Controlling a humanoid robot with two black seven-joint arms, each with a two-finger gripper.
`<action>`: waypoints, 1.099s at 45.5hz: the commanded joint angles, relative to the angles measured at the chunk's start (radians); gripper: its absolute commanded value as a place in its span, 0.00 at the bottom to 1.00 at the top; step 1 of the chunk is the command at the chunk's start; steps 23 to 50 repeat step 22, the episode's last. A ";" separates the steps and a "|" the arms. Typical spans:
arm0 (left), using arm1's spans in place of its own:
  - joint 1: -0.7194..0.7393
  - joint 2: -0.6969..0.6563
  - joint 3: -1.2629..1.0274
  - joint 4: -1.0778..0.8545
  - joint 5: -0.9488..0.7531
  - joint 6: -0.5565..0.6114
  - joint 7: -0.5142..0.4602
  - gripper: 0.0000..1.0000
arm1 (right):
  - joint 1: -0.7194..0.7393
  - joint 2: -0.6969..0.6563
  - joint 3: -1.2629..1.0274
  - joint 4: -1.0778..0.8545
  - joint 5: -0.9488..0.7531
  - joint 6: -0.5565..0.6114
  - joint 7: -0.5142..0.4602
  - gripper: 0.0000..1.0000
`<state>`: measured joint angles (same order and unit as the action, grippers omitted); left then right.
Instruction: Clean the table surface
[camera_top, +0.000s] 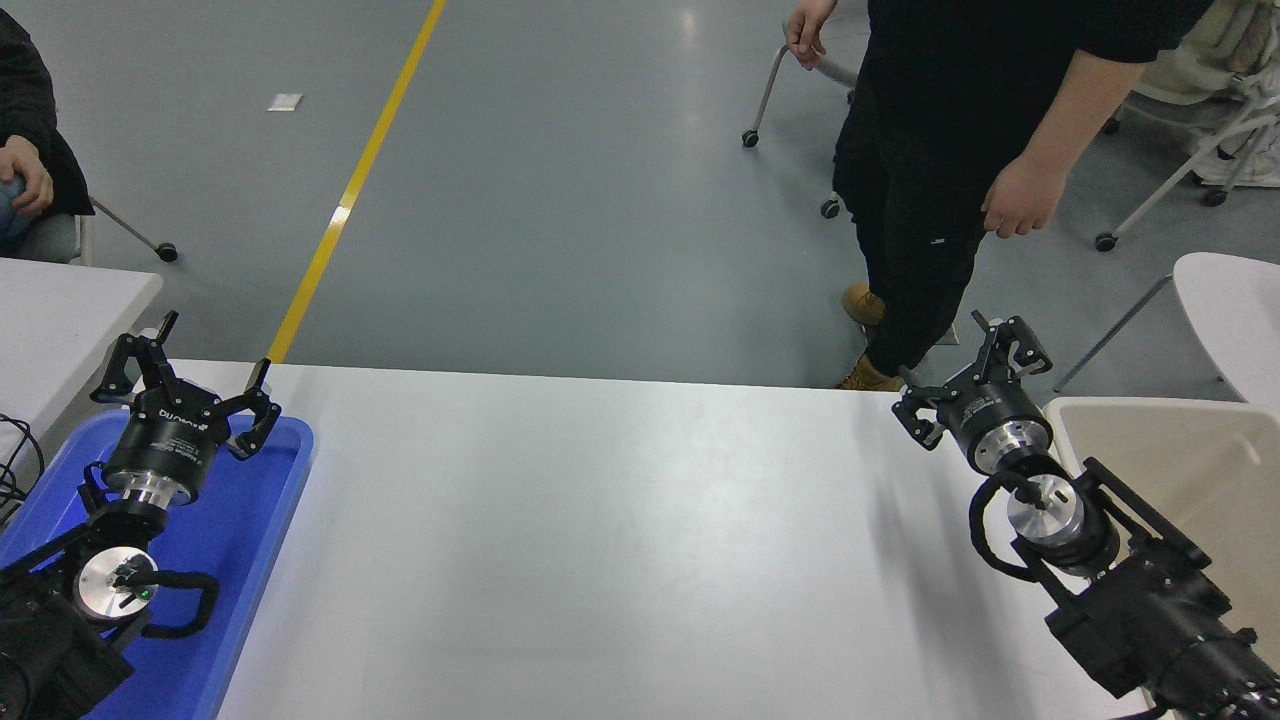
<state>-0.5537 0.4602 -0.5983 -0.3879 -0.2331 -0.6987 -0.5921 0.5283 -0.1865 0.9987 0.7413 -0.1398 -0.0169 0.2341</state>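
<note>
The table surface (620, 540) is a wide, glossy white top with nothing lying on its bare middle. My right gripper (960, 365) is open and empty above the table's far right corner, its arm reaching in from the lower right. My left gripper (185, 375) is open and empty, parked over the blue tray (255, 520) at the left edge.
A beige bin (1180, 470) stands beside the table at the right. A person in black (950, 150) stands just beyond the far right edge. A smaller white table (60, 310) is at the left, a round white table edge (1235, 310) at the right, and another person's hand (25, 180) at the far left.
</note>
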 joint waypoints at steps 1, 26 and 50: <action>0.000 0.000 0.000 0.000 0.000 -0.001 0.000 1.00 | -0.011 0.005 -0.054 0.004 -0.087 0.003 0.043 1.00; 0.000 0.000 0.002 0.000 0.000 -0.001 0.000 1.00 | -0.002 0.004 -0.078 0.001 -0.092 0.002 0.044 1.00; 0.000 0.000 0.002 0.000 0.000 -0.001 0.000 1.00 | -0.002 0.004 -0.078 0.001 -0.092 0.002 0.044 1.00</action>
